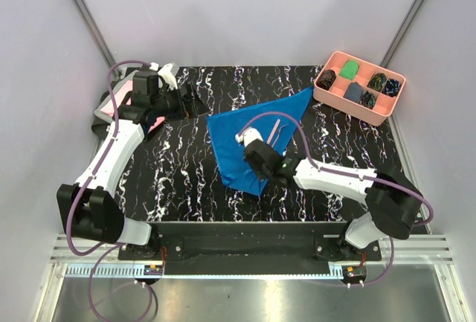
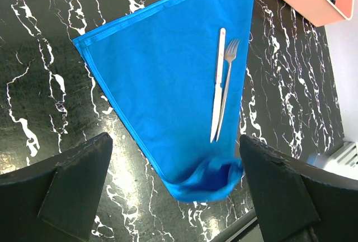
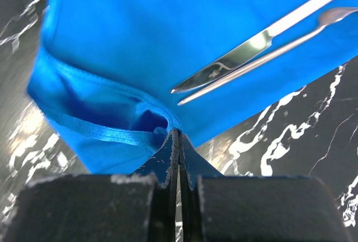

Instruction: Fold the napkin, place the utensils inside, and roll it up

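While your left gripper (image 1: 186, 100) hangs spread wide at the far left, holding nothing, the napkin (image 1: 238, 140) lies mid-table, already folded to a triangle, with the utensils (image 2: 218, 85) side by side on its right half. Your right gripper (image 3: 179, 141) is clamped on the near corner, which looks lifted and curled. The rolling is all left to do.

Left tool (image 2: 176, 164) hangs raised with fingers spread wide; right tool (image 3: 179, 147) sits low, fingers pressed together.
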Robot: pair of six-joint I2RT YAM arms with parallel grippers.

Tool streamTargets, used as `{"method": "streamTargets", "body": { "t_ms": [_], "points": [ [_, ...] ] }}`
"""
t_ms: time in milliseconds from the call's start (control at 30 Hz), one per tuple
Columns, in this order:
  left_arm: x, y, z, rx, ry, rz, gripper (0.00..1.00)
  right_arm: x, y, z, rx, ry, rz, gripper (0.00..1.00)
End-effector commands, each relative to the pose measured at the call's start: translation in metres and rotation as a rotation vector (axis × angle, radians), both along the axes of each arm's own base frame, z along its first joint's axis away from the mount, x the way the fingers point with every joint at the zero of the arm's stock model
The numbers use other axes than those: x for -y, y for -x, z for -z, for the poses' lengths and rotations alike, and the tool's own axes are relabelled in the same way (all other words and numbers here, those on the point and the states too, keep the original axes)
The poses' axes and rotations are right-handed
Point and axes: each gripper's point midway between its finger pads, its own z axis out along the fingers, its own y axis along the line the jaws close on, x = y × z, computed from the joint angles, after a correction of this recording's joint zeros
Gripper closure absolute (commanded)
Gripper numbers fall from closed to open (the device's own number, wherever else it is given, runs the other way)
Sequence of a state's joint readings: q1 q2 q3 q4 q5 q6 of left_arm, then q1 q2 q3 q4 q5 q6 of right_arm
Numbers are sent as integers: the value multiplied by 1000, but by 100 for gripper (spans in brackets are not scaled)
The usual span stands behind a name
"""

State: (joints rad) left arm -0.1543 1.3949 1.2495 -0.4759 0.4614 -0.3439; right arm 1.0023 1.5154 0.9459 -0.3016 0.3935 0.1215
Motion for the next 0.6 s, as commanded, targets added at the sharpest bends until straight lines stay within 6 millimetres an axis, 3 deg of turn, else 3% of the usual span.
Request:
{"method": "streamTargets", "body": {
  "t_ms": [0,233,567],
  "points": [
    [6,-3,-19,57,42,24,1,0,-37,-7,5,-78,37,100],
    [10,-2,-15,36,61,43,1,23,-84,7,-17,-51,106,100],
    [11,-3,-12,24,65,46,1,61,-151,0,29,-25,211,100]
  ]
}}
